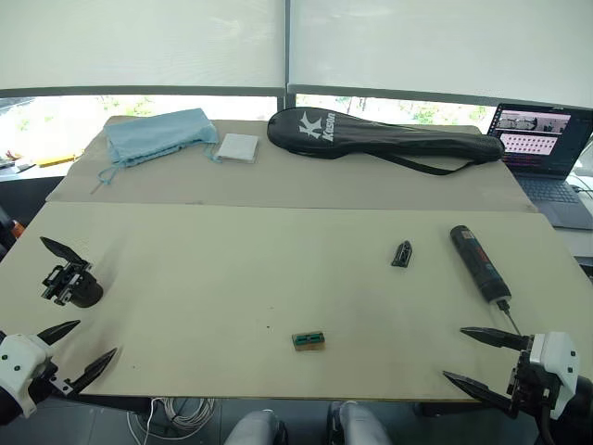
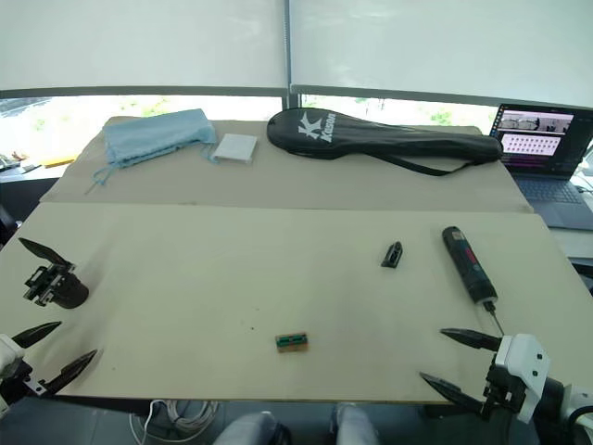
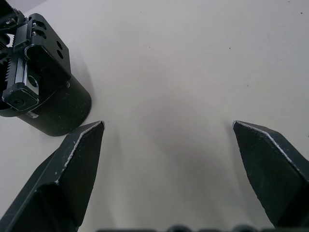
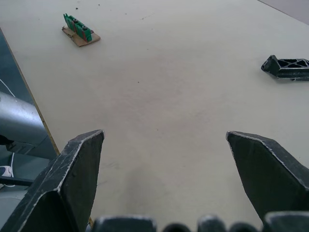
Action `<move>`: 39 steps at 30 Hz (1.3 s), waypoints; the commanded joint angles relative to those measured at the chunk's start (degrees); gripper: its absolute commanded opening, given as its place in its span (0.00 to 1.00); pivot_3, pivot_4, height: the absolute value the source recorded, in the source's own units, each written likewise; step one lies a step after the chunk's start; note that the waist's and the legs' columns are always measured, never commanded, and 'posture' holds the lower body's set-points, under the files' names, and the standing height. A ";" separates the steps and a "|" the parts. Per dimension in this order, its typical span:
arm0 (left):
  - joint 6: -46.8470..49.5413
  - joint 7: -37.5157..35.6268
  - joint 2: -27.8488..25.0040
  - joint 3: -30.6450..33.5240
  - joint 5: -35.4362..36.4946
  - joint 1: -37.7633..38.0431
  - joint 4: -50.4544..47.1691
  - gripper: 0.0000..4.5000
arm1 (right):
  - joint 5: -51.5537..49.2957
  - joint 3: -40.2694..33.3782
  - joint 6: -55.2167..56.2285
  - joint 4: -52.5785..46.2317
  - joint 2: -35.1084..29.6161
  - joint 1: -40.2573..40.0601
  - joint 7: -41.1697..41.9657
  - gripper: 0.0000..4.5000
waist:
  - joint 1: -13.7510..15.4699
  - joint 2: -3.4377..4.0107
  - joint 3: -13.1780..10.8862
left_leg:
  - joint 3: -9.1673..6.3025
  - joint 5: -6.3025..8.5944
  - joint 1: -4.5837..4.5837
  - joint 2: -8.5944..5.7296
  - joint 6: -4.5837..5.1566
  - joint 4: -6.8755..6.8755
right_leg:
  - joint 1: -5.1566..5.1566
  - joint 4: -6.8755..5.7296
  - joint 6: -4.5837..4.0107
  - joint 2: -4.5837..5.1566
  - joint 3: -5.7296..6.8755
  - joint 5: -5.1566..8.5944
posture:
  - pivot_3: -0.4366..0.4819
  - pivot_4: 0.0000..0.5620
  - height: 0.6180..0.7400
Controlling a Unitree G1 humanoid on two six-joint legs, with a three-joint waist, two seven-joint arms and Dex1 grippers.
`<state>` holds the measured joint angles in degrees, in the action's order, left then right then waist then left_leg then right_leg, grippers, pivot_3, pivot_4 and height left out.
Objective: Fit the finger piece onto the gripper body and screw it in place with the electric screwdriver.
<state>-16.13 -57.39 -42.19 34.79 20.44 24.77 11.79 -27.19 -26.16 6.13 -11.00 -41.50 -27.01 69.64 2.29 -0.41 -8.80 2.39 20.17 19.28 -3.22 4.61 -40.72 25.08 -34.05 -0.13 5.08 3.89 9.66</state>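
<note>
Finger piece (image 1: 401, 253) — small black ribbed wedge — lies flat; both arms' fingers spread wide, empty.

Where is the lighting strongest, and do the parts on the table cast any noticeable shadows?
Left eye view: brightest at the windows; the electric screwdriver and finger piece cast faint shadows. Left wrist view: a soft shadow beside the gripper body.

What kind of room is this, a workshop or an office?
Probably an office or lab used as a test bench: a plain table by windows with drawn blinds, an open laptop, and an electric screwdriver laid out.
</note>
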 commanded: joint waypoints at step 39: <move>13.65 32.27 16.29 3.98 2.22 -7.77 -6.26 1.00 | -7.58 22.99 5.64 -14.55 14.98 15.81 -3.92 0.99 | -0.30 -0.45 0.28 | -0.01 -0.04 -0.10 -0.04 -0.11 -0.05 | -0.05 -0.07 -0.03 -0.20 0.02 -0.03 | 0.48 0.27 1.00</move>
<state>-1.51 -26.09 -25.23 39.24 23.94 17.63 4.17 -33.97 -2.95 10.34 -24.92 -26.56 -11.79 65.69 1.99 -0.86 -8.53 2.39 20.13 19.18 -3.27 4.49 -40.78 25.04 -34.12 -0.16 4.87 3.91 9.63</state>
